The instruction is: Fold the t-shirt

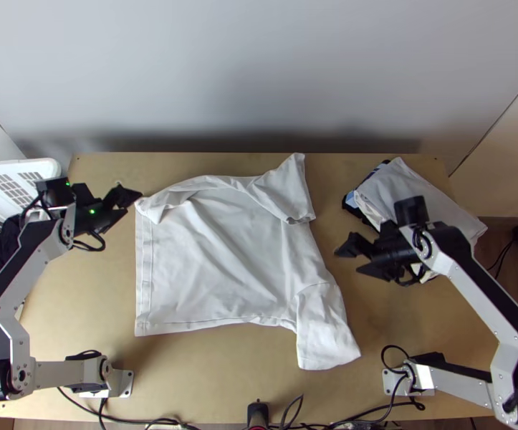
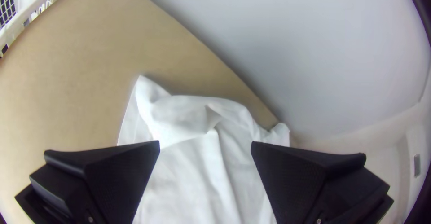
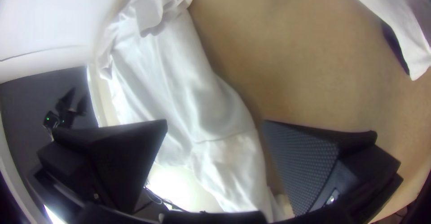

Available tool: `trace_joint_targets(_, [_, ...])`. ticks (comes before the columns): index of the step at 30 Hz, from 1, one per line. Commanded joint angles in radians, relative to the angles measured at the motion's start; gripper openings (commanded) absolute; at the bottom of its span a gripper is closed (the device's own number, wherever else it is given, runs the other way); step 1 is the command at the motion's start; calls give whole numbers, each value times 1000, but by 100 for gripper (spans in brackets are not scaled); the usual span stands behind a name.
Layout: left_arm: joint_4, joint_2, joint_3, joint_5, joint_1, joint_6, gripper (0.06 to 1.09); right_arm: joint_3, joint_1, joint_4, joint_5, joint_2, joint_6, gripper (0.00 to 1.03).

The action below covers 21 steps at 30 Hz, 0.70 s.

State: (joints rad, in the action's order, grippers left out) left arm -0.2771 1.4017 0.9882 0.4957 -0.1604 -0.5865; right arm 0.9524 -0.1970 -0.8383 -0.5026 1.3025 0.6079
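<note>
Your left end effector (image 1: pixel 134 203) gapes wide near the far-left corner of the white T-shirt (image 1: pixel 219 254); your right end effector (image 1: pixel 347 262), also wide, sits right of it. Cloth lies spread on your bench (image 1: pixel 216 369), far edge rumpled.

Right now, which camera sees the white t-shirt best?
The top view, because it shows nearly the whole t-shirt, mostly spread out, from above. The left wrist view shows its crumpled far edge; the right wrist view shows one side and a sleeve.
</note>
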Motion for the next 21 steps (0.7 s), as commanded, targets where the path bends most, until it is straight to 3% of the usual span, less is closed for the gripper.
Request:
trace_joint_targets(1, [-166,-113,-46,-32,38,163,104,-110,-2,5,-8,-74,-5,98])
trace_joint_targets(9, [-393,-336,-138,-55,45,317,104,-210,-16,73,-28,-75,-5,97])
trace_joint_targets(15, [-412,-435,-192,-82,58,318,104,-270,-50,243,-33,-12,0,90])
trace_joint_targets(21, [-444,-487,-192,-83,64,321,104,-273,-81,289,-62,52,0,87])
